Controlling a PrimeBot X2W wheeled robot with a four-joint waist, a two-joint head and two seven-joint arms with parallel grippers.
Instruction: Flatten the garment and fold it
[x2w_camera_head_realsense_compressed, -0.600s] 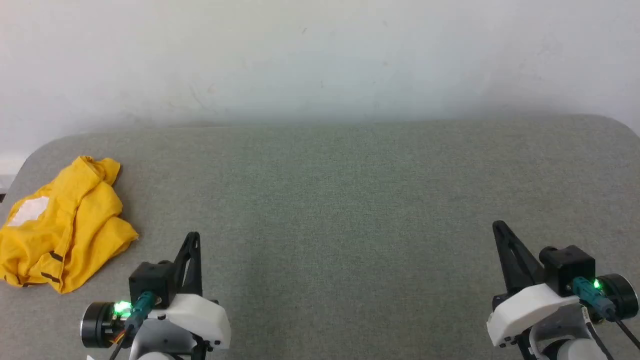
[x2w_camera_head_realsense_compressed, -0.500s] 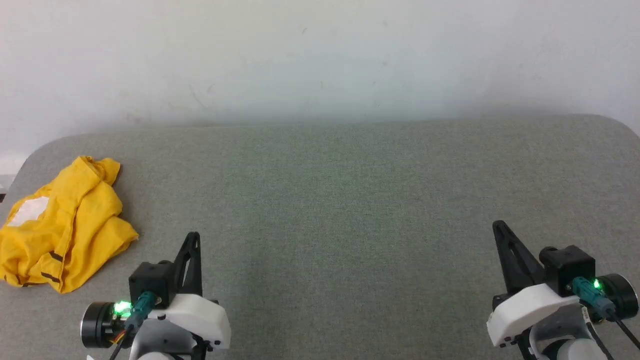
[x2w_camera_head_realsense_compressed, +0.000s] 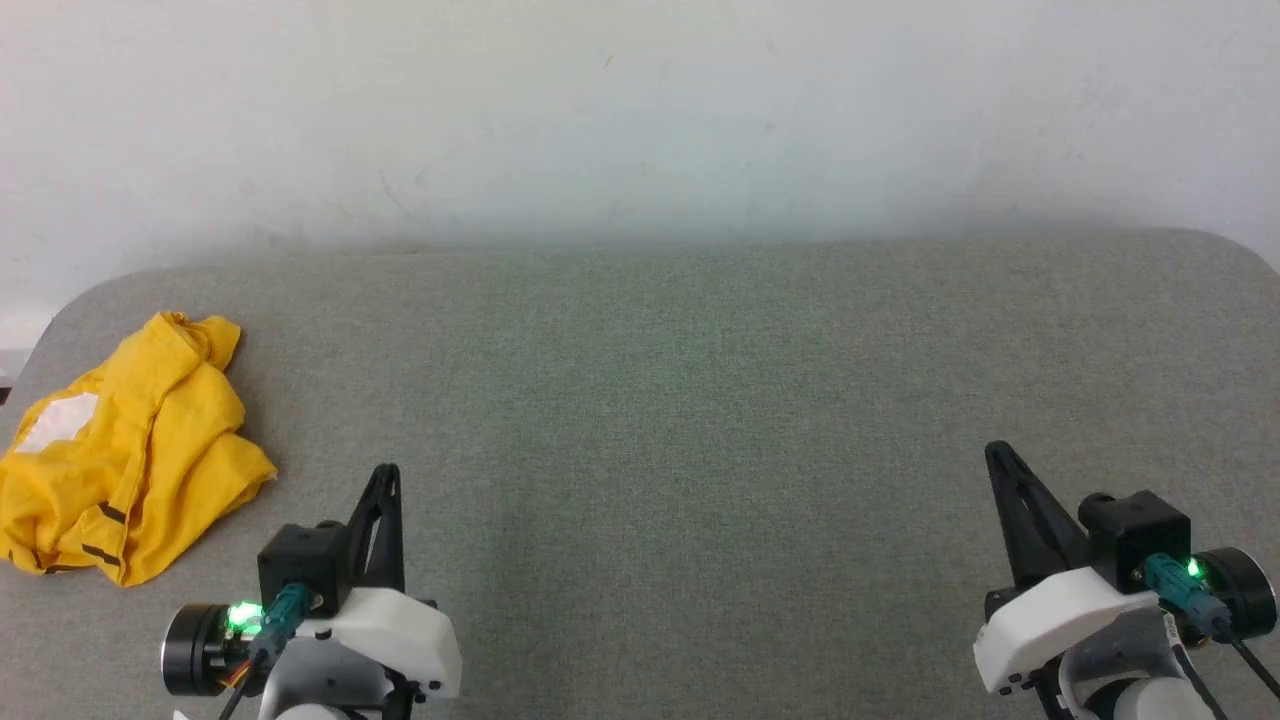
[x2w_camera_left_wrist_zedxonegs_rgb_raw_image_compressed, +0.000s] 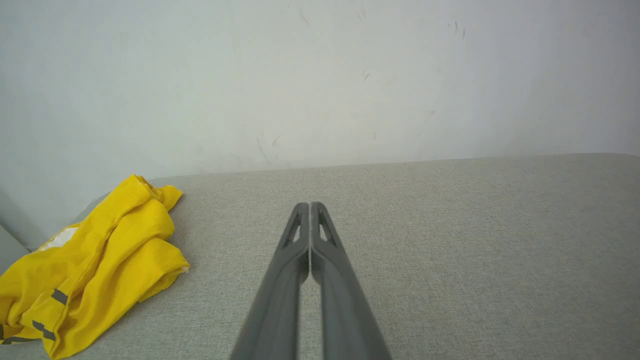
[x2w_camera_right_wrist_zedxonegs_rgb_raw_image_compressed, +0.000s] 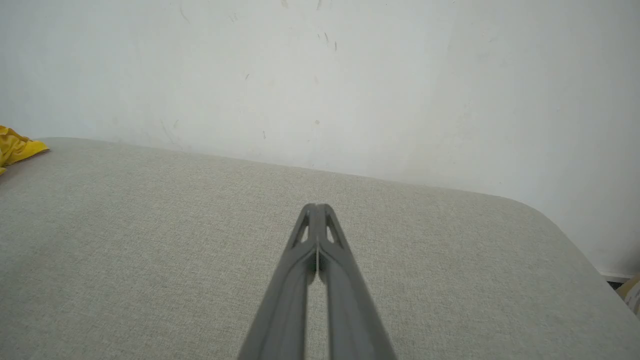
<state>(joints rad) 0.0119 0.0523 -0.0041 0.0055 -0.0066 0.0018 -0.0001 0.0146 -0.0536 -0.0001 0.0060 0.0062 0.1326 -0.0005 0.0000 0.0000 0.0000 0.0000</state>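
Note:
The garment (x2w_camera_head_realsense_compressed: 130, 450) is a bright yellow T-shirt lying crumpled in a heap at the far left of the grey table (x2w_camera_head_realsense_compressed: 680, 400); a white patch and short black stripes show on it. In the left wrist view the garment (x2w_camera_left_wrist_zedxonegs_rgb_raw_image_compressed: 95, 270) lies left of the fingers. A yellow corner of the garment (x2w_camera_right_wrist_zedxonegs_rgb_raw_image_compressed: 17, 147) shows at the left edge of the right wrist view. My left gripper (x2w_camera_head_realsense_compressed: 388, 470) is shut and empty, to the right of the heap and apart from it. My right gripper (x2w_camera_head_realsense_compressed: 994, 450) hovers shut and empty at the lower right, far from the cloth.
A pale wall (x2w_camera_head_realsense_compressed: 640, 120) stands right behind the table's far edge. The table has rounded corners at the back left and back right. Bare grey fabric stretches between the two grippers.

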